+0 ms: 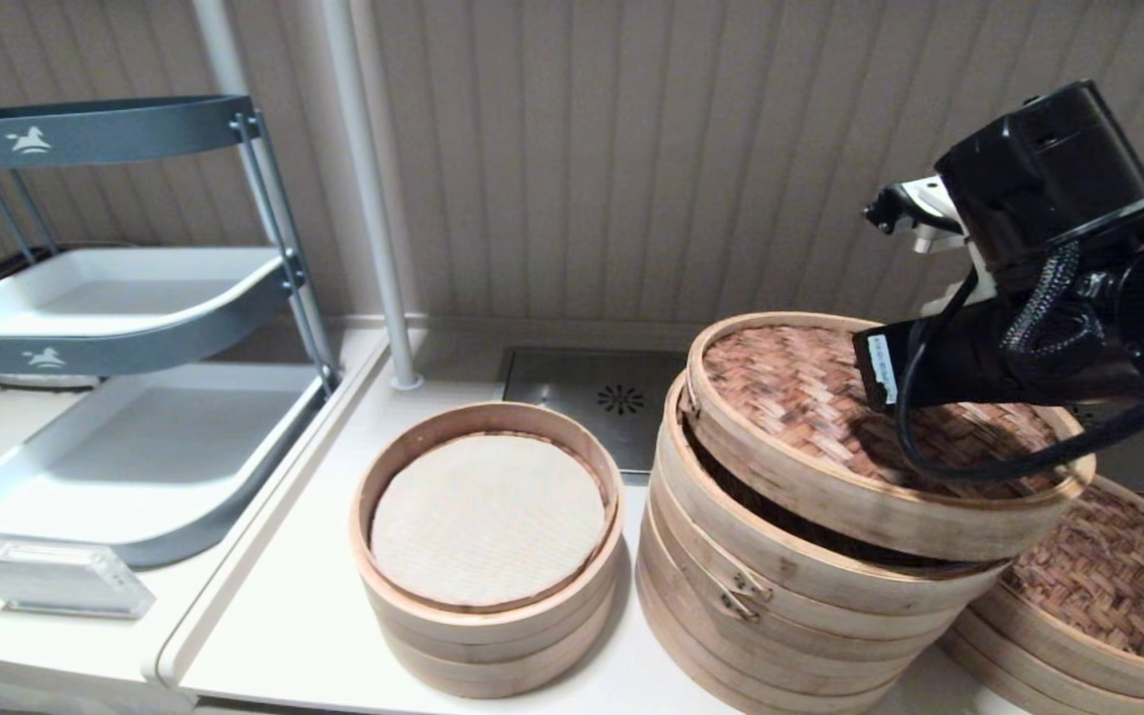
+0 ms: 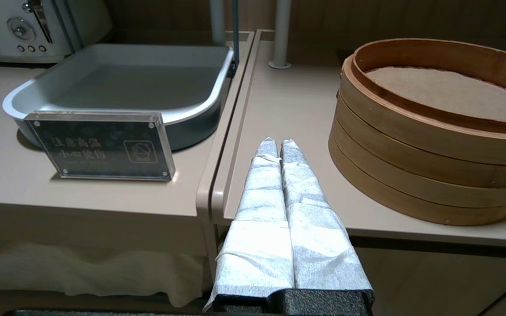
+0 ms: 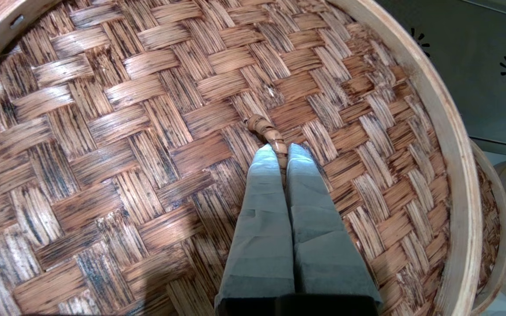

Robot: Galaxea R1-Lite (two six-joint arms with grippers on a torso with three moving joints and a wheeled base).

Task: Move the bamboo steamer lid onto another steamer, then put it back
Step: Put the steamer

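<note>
The bamboo steamer lid, with mottled-brown weave and a pale rim, hangs tilted over the tall steamer, whose dark clasp shows on its side. The lid's left edge dips into the steamer's top ring and its right side is raised, leaving a dark gap beneath. In the right wrist view my right gripper is shut on the lid's centre loop. In the head view the arm hides those fingers. My left gripper is shut and empty, low at the counter's front edge.
A smaller steamer with a white cloth liner stands left of the tall one. A lower wide steamer with dark weave sits at the right, partly under the lid. A grey tray rack, an acrylic sign, a pole and a drain grate are nearby.
</note>
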